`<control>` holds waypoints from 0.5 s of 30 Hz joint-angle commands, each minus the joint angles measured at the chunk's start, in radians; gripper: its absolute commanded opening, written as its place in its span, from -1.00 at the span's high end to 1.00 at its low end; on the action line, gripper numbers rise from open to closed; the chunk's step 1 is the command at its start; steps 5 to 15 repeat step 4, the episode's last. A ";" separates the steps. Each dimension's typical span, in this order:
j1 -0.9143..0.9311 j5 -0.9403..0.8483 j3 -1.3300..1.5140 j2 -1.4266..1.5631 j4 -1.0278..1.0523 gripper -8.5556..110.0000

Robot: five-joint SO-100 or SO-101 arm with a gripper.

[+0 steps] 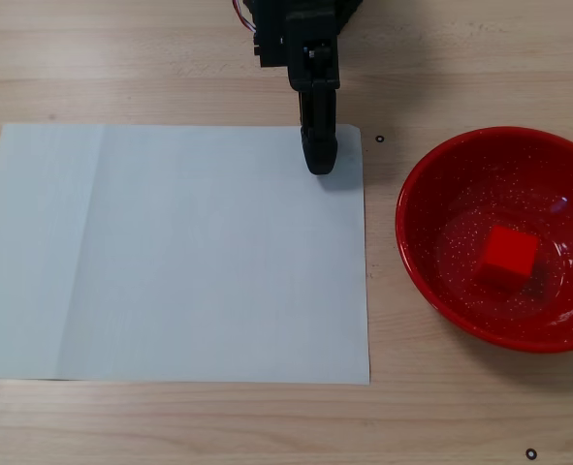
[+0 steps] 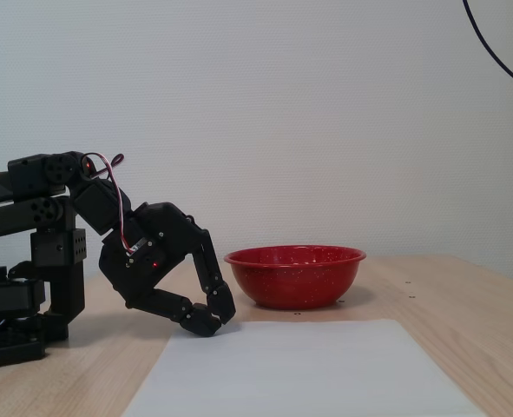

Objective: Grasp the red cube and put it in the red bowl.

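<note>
One white paper sheet (image 1: 170, 252) lies flat on the wood surface (image 1: 170, 58), nearest the side cam. Red cube (image 1: 507, 257) sits inside red bowl (image 1: 431, 194), right of the sheet in top view. Claw (image 1: 320, 163) pressed together, empty, tips low at sheet's far corner, arm folded.

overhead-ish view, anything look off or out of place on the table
Nothing stands out. The red cube sits inside the red bowl, the white paper sheet lies flat and square on the table, and the gripper rests shut at the sheet's far edge, holding nothing.
</note>
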 commanded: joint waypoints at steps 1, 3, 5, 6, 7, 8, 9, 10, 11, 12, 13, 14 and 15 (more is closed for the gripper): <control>-0.002 -0.005 0.005 -0.011 0.002 0.85; -0.002 -0.005 0.005 -0.011 0.002 0.85; -0.002 -0.005 0.005 -0.011 0.002 0.85; -0.002 -0.005 0.005 -0.011 0.002 0.85; -0.002 -0.005 0.005 -0.011 0.002 0.85; -0.002 -0.005 0.005 -0.011 0.002 0.85; -0.002 -0.005 0.005 -0.011 0.002 0.85; -0.002 -0.005 0.005 -0.011 0.002 0.85; -0.002 -0.005 0.005 -0.011 0.002 0.85; -0.002 -0.005 0.005 -0.011 0.002 0.85; -0.002 -0.005 0.005 -0.011 0.002 0.85; -0.002 -0.005 0.005 -0.011 0.002 0.85; -0.002 -0.005 0.005 -0.011 0.002 0.85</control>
